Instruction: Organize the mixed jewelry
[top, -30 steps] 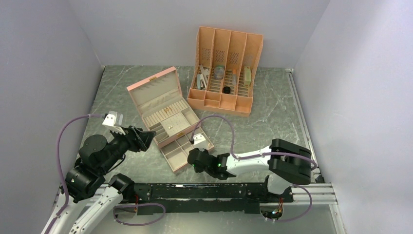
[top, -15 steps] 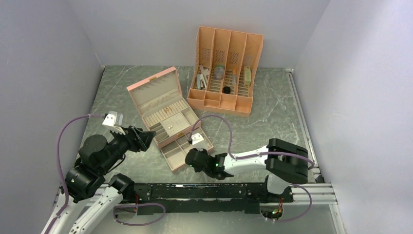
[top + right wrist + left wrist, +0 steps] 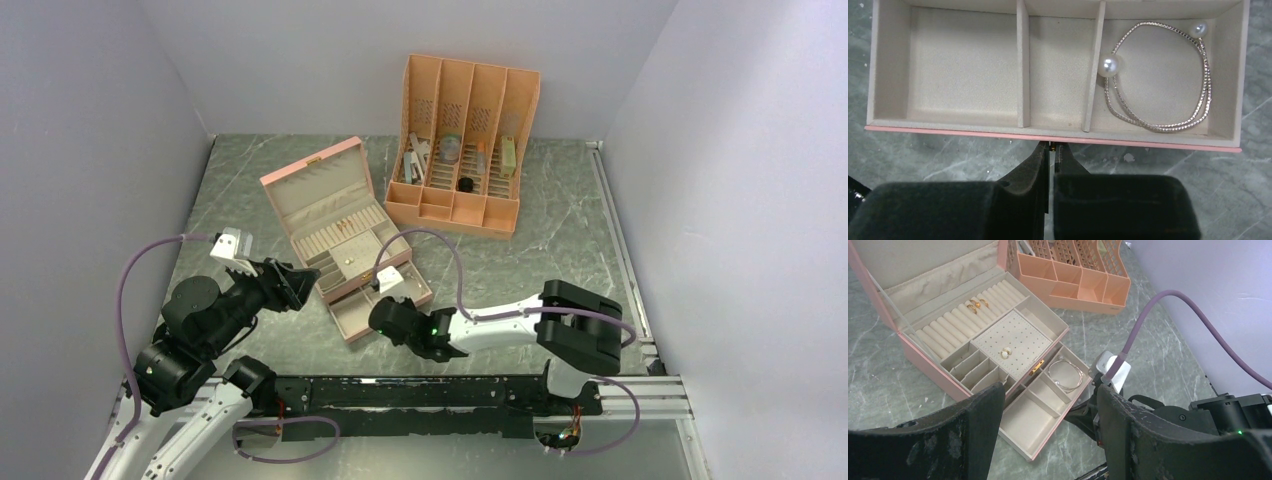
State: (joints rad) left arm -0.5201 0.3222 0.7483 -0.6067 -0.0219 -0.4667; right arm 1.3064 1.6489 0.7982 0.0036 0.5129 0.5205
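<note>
A pink jewelry box (image 3: 318,186) lies open with its lower drawer (image 3: 352,314) pulled out toward my arms. The mixed jewelry shows as gold rings (image 3: 977,303) in the ring rolls, a small earring pair (image 3: 1006,353) on the dotted pad, and a silver chain with two pearls (image 3: 1158,80) in the drawer's right compartment. My right gripper (image 3: 1052,147) is shut, its fingertips pinching the tiny gold knob on the drawer front (image 3: 973,129). My left gripper (image 3: 1048,402) hangs open to the left of the box, holding nothing.
An orange slotted organizer (image 3: 462,135) with grey and black oddments stands behind the box, against the back wall. Grey walls close in left, back and right. The right arm's purple cable (image 3: 1153,315) loops over the marble table (image 3: 560,230) to the right of the drawer.
My right gripper has shut on the drawer knob and moved up and to the left, sliding the drawer partway back toward the box. The left arm has not moved.
</note>
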